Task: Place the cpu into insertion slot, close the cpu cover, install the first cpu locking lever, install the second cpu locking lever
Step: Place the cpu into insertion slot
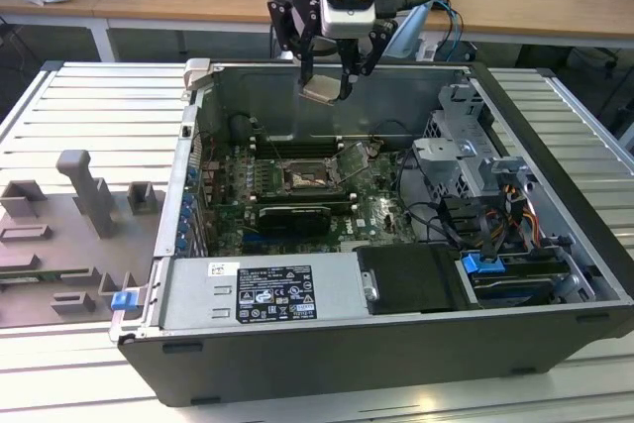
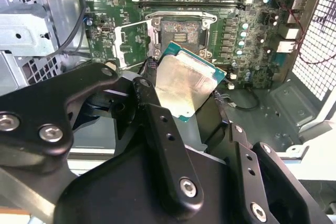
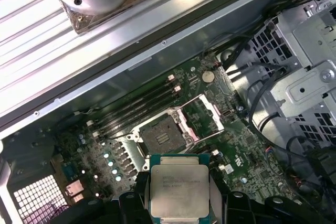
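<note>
I note fingers clamped on cpu by opposite edges, held well above insertion slot; cpu cover stands open beside insertion slot. I judge cpu light, stiff, contact face fragile; edge grip only.

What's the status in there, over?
Gripper shut on cpu, high over the motherboard. Insertion slot empty, cpu cover flipped open. Nothing seen blocking the slot.
</note>
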You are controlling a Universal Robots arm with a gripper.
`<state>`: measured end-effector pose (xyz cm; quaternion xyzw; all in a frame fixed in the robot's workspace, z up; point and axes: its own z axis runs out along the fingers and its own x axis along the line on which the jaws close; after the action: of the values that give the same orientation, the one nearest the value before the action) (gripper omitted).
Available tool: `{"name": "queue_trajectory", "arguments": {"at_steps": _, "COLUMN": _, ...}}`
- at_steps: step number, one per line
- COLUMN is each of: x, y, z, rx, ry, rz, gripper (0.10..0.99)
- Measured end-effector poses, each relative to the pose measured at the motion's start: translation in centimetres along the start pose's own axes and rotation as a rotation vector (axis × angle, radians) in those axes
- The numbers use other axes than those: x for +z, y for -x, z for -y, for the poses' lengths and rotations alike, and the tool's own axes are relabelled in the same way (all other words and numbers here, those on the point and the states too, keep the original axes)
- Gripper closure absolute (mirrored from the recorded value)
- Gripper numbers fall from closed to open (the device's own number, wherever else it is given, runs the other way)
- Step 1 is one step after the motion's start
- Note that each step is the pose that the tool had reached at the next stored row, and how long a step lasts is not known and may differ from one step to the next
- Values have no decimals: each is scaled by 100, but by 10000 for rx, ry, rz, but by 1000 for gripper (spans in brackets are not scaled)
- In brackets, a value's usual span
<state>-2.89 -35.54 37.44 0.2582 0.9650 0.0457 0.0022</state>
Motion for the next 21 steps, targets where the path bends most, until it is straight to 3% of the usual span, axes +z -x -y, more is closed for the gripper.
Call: {"name": "queue_trajectory", "arguments": {"at_steps": 21, "x": 1, "y": 0, "z": 0, "rx": 1567, "ry": 30, "rz": 140, "gripper": 545}}
